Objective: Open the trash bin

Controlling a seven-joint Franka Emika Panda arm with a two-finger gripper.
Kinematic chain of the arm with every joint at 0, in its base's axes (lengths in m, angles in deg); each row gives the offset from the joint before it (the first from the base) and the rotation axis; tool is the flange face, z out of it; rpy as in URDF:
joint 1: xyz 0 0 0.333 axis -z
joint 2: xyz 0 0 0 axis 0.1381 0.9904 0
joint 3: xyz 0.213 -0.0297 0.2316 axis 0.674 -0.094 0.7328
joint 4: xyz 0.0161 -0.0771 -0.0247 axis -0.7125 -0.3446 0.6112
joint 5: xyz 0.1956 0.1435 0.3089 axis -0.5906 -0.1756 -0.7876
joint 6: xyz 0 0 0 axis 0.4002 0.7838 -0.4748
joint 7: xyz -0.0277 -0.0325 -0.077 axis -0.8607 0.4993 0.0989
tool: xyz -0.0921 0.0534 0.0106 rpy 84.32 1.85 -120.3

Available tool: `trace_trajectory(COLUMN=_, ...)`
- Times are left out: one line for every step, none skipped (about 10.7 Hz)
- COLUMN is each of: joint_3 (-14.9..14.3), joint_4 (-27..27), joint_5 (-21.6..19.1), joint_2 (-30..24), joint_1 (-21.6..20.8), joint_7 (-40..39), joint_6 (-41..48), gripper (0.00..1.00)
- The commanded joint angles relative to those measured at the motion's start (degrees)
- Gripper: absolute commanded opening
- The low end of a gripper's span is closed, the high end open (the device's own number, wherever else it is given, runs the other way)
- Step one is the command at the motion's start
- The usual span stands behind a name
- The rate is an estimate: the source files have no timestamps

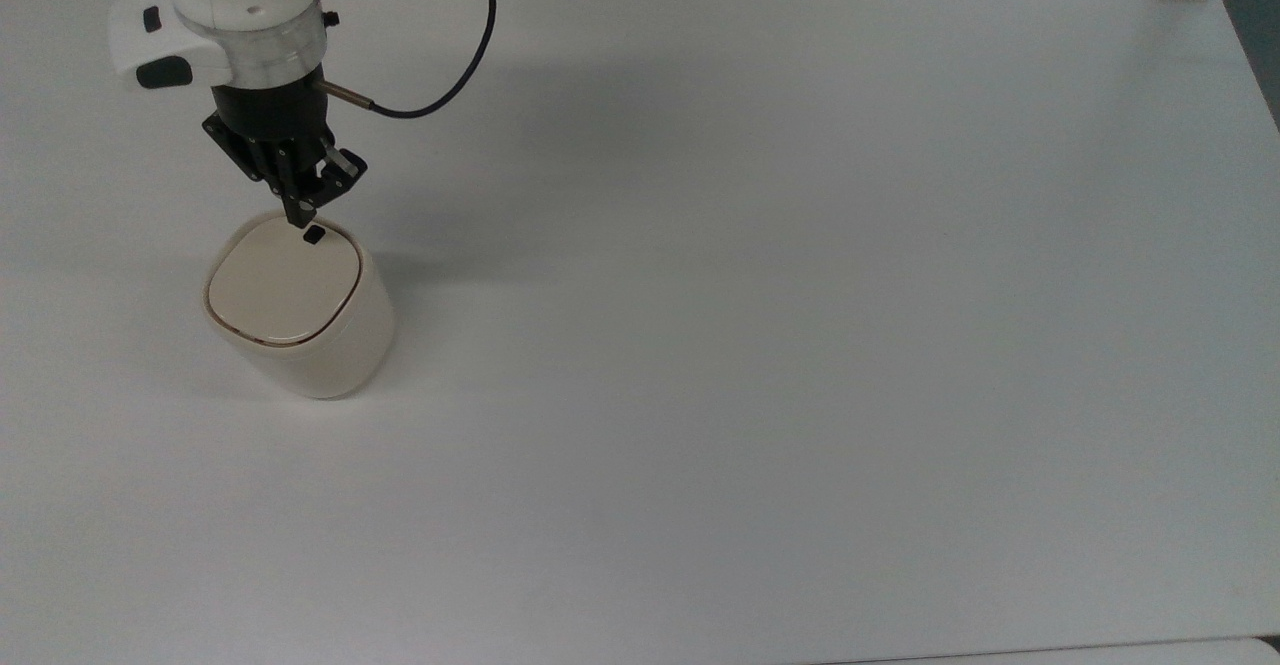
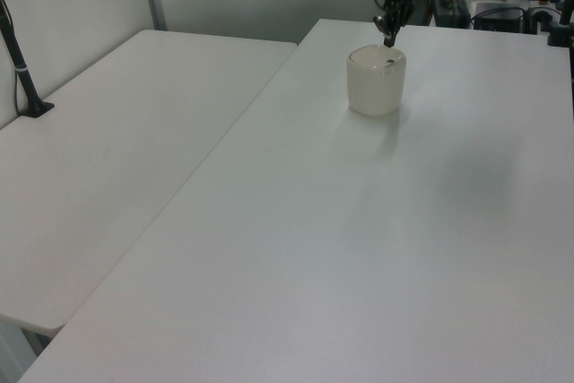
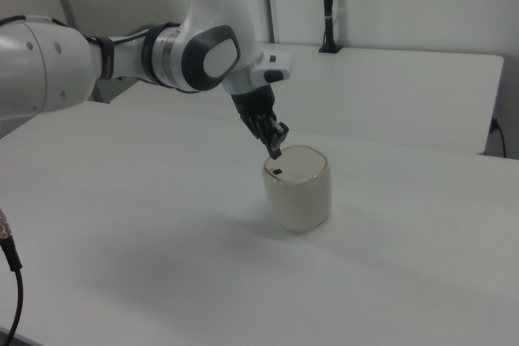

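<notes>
Jaws shut above black button (image 1: 313, 235), cream trash bin (image 1: 300, 310), lid closed

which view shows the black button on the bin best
The top view: the button sits plainly on the lid, just below the claw. The right view shows it smaller; in the left view it is a faint speck.

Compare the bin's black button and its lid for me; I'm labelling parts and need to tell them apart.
The button is black; the lid is cream-beige. The button is tiny, while the lid spans nearly the whole top of the trash bin. The button sits near one edge, just under the gripper; the rest of the lid lies uncovered. Both lie flat on the bin's top, and the lid is closed.
</notes>
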State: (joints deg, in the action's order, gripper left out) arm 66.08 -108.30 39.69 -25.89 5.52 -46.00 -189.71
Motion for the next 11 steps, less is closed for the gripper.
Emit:
trace_trajectory(joint_3=-0.49, joint_4=0.02, joint_5=2.69, joint_2=2.43, joint_1=-0.27, joint_7=1.48, joint_6=-0.92, gripper=0.00)
trace_trajectory(joint_3=-0.49, joint_4=0.02, joint_5=2.78, joint_2=3.31, joint_1=-0.18, joint_7=1.48, joint_6=-1.01, gripper=0.00)
trace_trajectory(joint_3=-0.49, joint_4=0.11, joint_5=2.78, joint_2=3.66, joint_1=-0.18, joint_7=1.56, joint_6=-1.01, gripper=0.00)
trace_trajectory(joint_3=-0.49, joint_4=0.11, joint_5=2.61, joint_2=3.41, joint_1=-0.18, joint_7=1.57, joint_6=-0.83, gripper=0.00)
trace_trajectory(joint_3=-0.49, joint_4=0.20, joint_5=2.52, joint_2=2.45, joint_1=-0.18, joint_7=1.57, joint_6=-0.57, gripper=0.00)
trace_trajectory(joint_3=-0.49, joint_4=0.20, joint_5=2.43, joint_2=0.96, joint_1=-0.27, joint_7=1.22, joint_6=-0.13, gripper=0.00)
trace_trajectory(joint_3=-0.49, joint_4=1.15, joint_5=2.26, joint_2=-0.19, joint_1=-0.53, joint_7=1.13, joint_6=0.48, gripper=0.00)
trace_trajectory(joint_3=0.03, joint_4=1.60, joint_5=2.17, joint_2=-1.33, joint_1=-0.88, joint_7=0.95, joint_6=3.10, gripper=0.00)
trace_trajectory(joint_3=0.56, joint_4=2.13, joint_5=2.17, joint_2=-2.65, joint_1=-1.76, joint_7=0.86, joint_6=5.39, gripper=0.00)
trace_trajectory(joint_3=0.82, joint_4=2.13, joint_5=2.17, joint_2=-4.14, joint_1=-4.03, joint_7=0.69, joint_6=7.93, gripper=0.00)
trace_trajectory(joint_3=0.83, joint_4=2.04, joint_5=2.08, joint_2=-5.81, joint_1=-6.23, joint_7=-0.44, joint_6=10.83, gripper=0.00)
